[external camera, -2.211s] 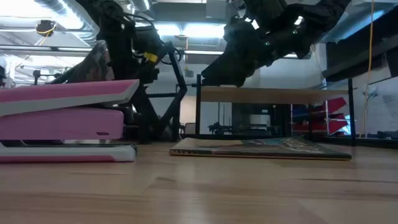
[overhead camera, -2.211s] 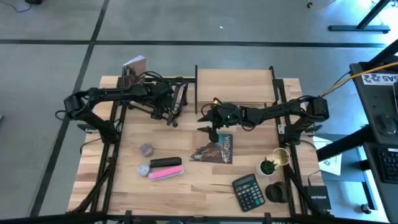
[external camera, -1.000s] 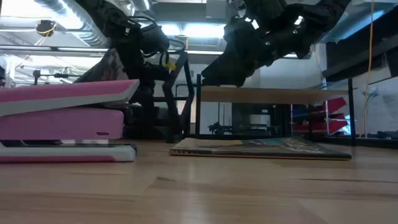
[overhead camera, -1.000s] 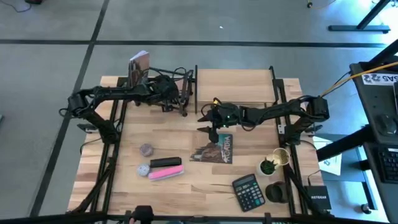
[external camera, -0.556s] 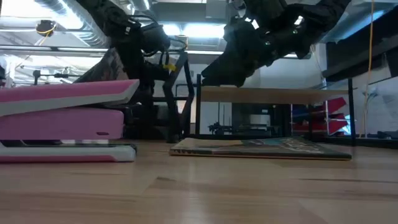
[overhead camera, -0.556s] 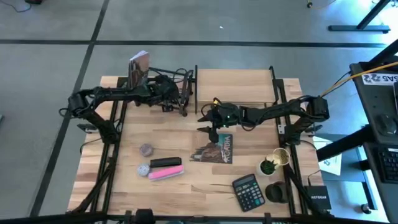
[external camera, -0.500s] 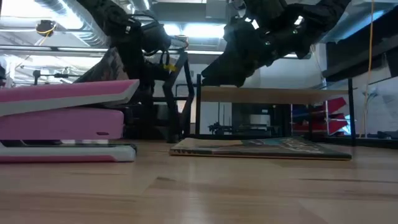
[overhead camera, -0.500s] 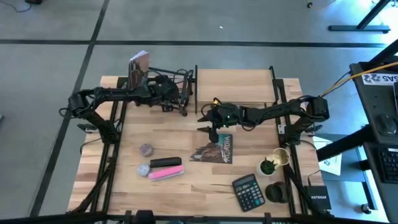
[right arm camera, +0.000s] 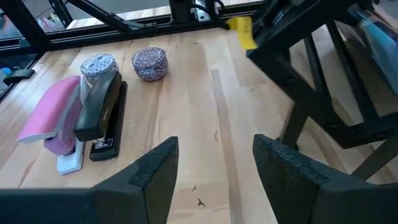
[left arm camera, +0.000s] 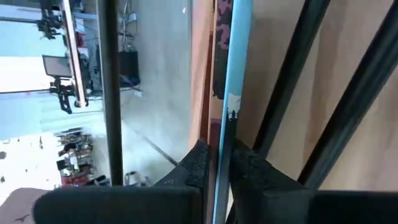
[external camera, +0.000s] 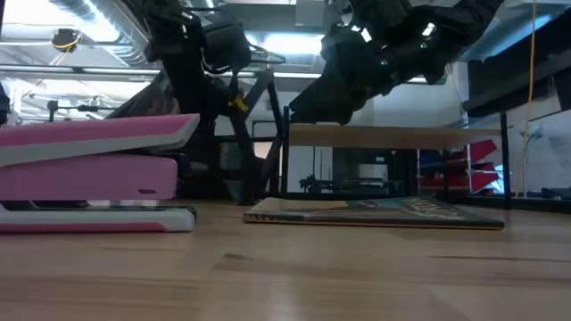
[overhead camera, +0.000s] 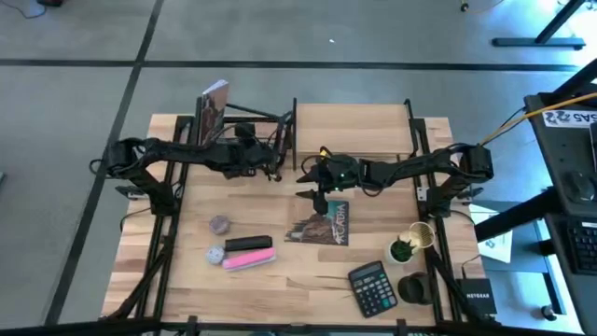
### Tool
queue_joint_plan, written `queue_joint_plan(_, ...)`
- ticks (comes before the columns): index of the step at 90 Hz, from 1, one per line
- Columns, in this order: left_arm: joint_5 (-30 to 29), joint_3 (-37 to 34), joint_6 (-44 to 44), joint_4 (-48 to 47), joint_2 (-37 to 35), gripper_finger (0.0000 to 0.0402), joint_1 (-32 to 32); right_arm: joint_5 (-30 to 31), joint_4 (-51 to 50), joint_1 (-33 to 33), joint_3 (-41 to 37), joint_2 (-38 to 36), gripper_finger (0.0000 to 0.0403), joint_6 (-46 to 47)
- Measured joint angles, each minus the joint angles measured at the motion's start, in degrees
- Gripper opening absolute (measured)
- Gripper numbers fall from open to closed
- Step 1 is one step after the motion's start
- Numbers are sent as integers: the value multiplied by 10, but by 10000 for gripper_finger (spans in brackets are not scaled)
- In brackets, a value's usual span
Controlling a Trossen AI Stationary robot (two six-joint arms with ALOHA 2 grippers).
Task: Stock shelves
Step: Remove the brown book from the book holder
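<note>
Left arm has stayed in about the same place since the earlier frames, and the black rack [overhead camera: 266, 131] it was handling now sits beside the wooden shelf [overhead camera: 353, 129], with the book [overhead camera: 213, 110] upright at the rack's far-left end.

Left gripper [left arm camera: 216, 171]: clenched on a thin book edge; the blue spine runs straight out between the two fingers [left arm camera: 198, 163]. Black rack bars cross just beyond the fingertips, with wood behind them. In the high view the gripper [overhead camera: 250, 157] is at the near side of the rack, book just beyond it.

Right gripper [overhead camera: 312, 182]: released, fingers [right arm camera: 152, 167] spread wide, nothing between them. It hovers above the table [overhead camera: 280, 271], just in front of the wooden shelf's near-left corner. A flat magazine [overhead camera: 325, 224] lies just on its near side. Further out past its fingers: pink stapler [right arm camera: 53, 115], black stapler [right arm camera: 99, 118], two small round tins [right arm camera: 149, 63] beside them.

Low view: the right gripper [external camera: 308, 107] hangs above the magazine [external camera: 375, 212], level with the shelf's top board [external camera: 393, 135].

Near-right corner of the table: calculator [overhead camera: 373, 287], small potted plant [overhead camera: 403, 248].
</note>
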Motion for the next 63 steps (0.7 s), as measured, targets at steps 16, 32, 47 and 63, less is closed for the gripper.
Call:
queue_joint_plan(16, 21, 1, -49, -48, -40, 21, -10, 0, -1, 0, 0, 0, 195, 0)
queue_joint_plan(32, 78, 2, -98, -89, -101, 21, -9, 0, 0, 0, 0, 0, 195, 0)
queue_joint_plan(47, 119, 2, -92, -102, -131, 21, -11, 3, 2, 0, 0, 0, 195, -2)
queue_joint_plan(63, 222, 2, -85, -107, -130, 21, -8, 3, 2, 0, 0, 0, 195, -2)
